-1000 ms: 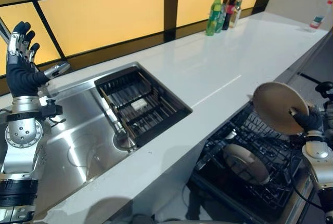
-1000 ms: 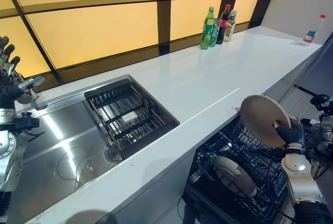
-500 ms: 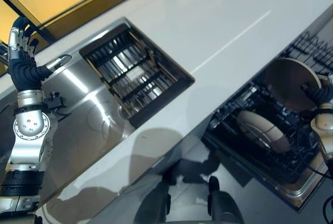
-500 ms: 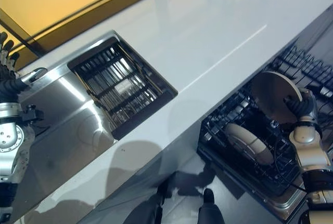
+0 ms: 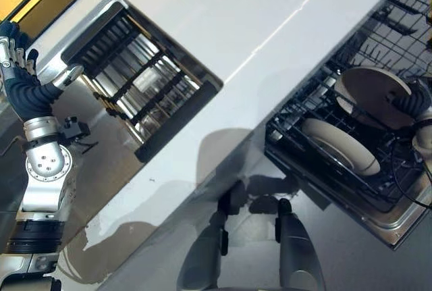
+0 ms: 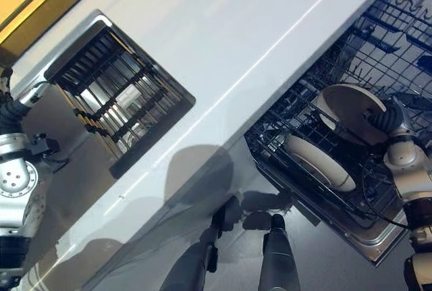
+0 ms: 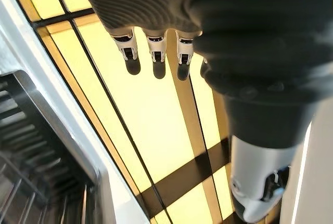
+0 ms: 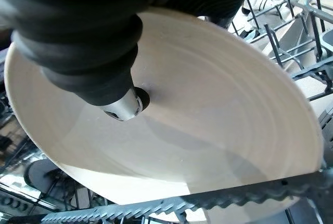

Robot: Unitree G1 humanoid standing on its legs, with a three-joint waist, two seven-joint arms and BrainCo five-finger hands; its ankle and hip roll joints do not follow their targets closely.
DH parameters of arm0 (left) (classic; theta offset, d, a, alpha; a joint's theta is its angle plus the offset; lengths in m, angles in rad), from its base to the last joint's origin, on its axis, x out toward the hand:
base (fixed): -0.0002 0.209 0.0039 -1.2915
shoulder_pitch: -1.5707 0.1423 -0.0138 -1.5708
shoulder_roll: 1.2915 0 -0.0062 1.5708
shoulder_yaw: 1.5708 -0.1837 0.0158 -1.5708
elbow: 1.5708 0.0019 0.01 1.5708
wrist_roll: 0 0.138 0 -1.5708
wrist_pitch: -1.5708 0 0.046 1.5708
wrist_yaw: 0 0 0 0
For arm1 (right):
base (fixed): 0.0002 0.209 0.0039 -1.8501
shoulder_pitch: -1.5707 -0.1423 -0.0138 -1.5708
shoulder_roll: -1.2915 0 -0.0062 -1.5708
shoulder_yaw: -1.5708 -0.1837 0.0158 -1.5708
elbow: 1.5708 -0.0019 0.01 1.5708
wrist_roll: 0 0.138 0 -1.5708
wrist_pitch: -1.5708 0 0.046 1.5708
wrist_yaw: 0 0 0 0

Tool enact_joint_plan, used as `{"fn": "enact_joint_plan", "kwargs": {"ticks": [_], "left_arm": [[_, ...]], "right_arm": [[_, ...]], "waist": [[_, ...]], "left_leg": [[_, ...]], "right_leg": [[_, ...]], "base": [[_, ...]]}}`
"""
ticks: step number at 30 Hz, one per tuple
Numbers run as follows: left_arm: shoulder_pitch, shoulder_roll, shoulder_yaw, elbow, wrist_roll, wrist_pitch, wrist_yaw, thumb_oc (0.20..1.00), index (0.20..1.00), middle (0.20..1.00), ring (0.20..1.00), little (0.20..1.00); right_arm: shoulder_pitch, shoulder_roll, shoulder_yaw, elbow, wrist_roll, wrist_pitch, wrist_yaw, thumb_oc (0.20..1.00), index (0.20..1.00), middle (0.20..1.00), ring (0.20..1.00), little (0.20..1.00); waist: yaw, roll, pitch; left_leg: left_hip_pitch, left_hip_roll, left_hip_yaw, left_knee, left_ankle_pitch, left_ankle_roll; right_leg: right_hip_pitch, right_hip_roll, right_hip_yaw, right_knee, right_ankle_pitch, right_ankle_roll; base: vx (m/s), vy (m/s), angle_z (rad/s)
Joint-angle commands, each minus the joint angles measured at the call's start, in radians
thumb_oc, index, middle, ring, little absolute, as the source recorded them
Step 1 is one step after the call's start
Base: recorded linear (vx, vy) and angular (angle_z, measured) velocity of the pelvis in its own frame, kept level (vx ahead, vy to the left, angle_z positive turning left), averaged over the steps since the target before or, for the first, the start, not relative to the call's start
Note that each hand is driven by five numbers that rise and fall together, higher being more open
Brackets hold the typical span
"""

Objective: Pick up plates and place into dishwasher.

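My right hand (image 5: 413,103) is shut on a cream plate (image 5: 372,92), pinching it low over the black wire dishwasher rack (image 5: 307,105) at the right. In the right wrist view the thumb (image 8: 120,103) presses on the plate's face (image 8: 208,130), and a rack wire crosses just in front of its edge. A second cream plate (image 5: 337,146) stands on edge in the rack beside it. My left hand (image 5: 17,85) is raised at the far left over the sink, fingers (image 7: 153,52) straight, holding nothing.
A white counter (image 5: 223,28) runs across the middle, its front edge above the open dishwasher. A steel sink (image 5: 101,163) with a dark drying rack (image 5: 138,82) lies at the left. Grey floor (image 5: 351,257) shows below the dishwasher door.
The camera has tilted down and the whole picture has shifted. My right hand has lowered the plate from above the rack down to the rack wires. The left hand stays raised.
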Motion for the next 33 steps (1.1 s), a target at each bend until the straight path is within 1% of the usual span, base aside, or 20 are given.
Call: {"fn": "enact_joint_plan", "kwargs": {"ticks": [1,2,4,10,11,12,19,26,31,33], "left_arm": [[-0.077,-0.024,0.013,-0.036,0.022,-0.049,0.031,1.000,1.000,1.000,1.000,1.000],[-0.082,-0.021,0.012,-0.031,0.019,-0.050,0.032,1.000,1.000,1.000,1.000,1.000],[-0.090,-0.018,0.009,-0.034,0.023,-0.040,0.035,1.000,1.000,1.000,1.000,1.000],[-0.098,0.000,0.016,-0.039,0.013,-0.021,0.026,1.000,1.000,1.000,1.000,1.000],[-0.093,-0.001,0.019,-0.044,0.015,-0.023,0.026,1.000,1.000,1.000,1.000,1.000],[-0.092,0.000,0.020,-0.047,0.015,-0.024,0.027,1.000,1.000,1.000,1.000,1.000],[-0.078,0.007,0.037,-0.058,-0.005,-0.015,0.000,1.000,1.000,1.000,1.000,1.000],[-0.056,0.017,0.057,-0.057,-0.012,-0.001,-0.025,1.000,1.000,1.000,1.000,1.000],[-0.026,0.019,0.076,-0.050,-0.016,0.003,-0.050,1.000,1.000,1.000,1.000,1.000],[-0.009,0.012,0.084,-0.048,-0.017,0.006,-0.060,1.000,1.000,1.000,1.000,1.000]], "right_arm": [[-0.084,-0.051,0.080,0.011,-0.034,-0.008,0.083,0.200,0.200,0.200,0.200,0.200],[-0.082,-0.049,0.098,0.019,-0.044,-0.008,0.120,0.200,0.200,0.200,0.200,0.200],[-0.075,-0.045,0.122,0.032,-0.046,-0.011,0.140,0.200,0.200,0.200,0.200,0.200],[-0.066,-0.028,0.113,0.053,-0.017,0.011,0.098,0.200,0.200,0.200,0.200,0.200],[-0.060,-0.022,0.103,0.049,-0.017,0.014,0.087,0.805,0.805,0.805,0.805,0.805],[-0.055,-0.017,0.094,0.045,-0.017,0.023,0.080,1.000,1.000,1.000,1.000,1.000],[-0.023,-0.004,0.035,0.012,0.009,0.056,0.054,1.000,1.000,1.000,1.000,1.000],[0.042,0.016,-0.046,-0.025,0.042,0.045,0.021,1.000,1.000,1.000,1.000,1.000],[0.094,0.037,-0.109,-0.079,0.060,0.045,-0.029,1.000,1.000,1.000,1.000,1.000],[0.114,0.055,-0.139,-0.113,0.098,0.048,-0.068,1.000,1.000,1.000,1.000,1.000]], "waist": [[-0.013,-0.031,0.011],[-0.013,-0.030,0.015],[-0.013,-0.032,0.019],[-0.011,-0.036,0.027],[-0.011,-0.038,0.028],[-0.011,-0.039,0.030],[-0.013,-0.053,0.015],[-0.010,-0.081,-0.022],[-0.009,-0.100,-0.054],[-0.011,-0.105,-0.068]], "left_leg": [[0.101,-0.017,0.056,0.138,-0.211,0.028],[0.097,-0.017,0.060,0.138,-0.207,0.027],[0.094,-0.017,0.066,0.143,-0.203,0.027],[0.099,-0.012,0.083,0.144,-0.198,0.028],[0.098,-0.012,0.087,0.146,-0.198,0.029],[0.097,-0.013,0.090,0.148,-0.198,0.030],[0.127,-0.014,0.103,0.130,-0.194,0.038],[0.177,-0.015,0.111,0.104,-0.197,0.046],[0.217,-0.016,0.118,0.094,-0.206,0.052],[0.236,-0.016,0.120,0.090,-0.210,0.054]], "right_leg": [[0.049,-0.027,-0.005,-0.349,0.243,0.019],[0.050,-0.026,-0.005,-0.350,0.242,0.015],[0.058,-0.022,-0.005,-0.354,0.241,0.010],[0.087,-0.018,-0.015,-0.367,0.240,0.005],[0.092,-0.018,-0.018,-0.370,0.241,0.005],[0.097,-0.018,-0.019,-0.373,0.242,0.005],[0.152,-0.017,-0.015,-0.405,0.248,0.011],[0.232,-0.023,-0.016,-0.451,0.258,0.026],[0.291,-0.028,-0.017,-0.478,0.261,0.038],[0.314,-0.027,-0.014,-0.487,0.261,0.040]], "base": [[0.00,0.009,-0.16],[0.01,0.009,-0.23],[0.03,-0.008,-0.20],[0.01,-0.023,-0.04],[-0.02,-0.020,0.17],[-0.03,-0.012,0.19],[-0.02,0.036,0.12],[-0.01,0.013,-0.02],[0.01,0.026,0.11],[0.04,0.030,0.09]]}}
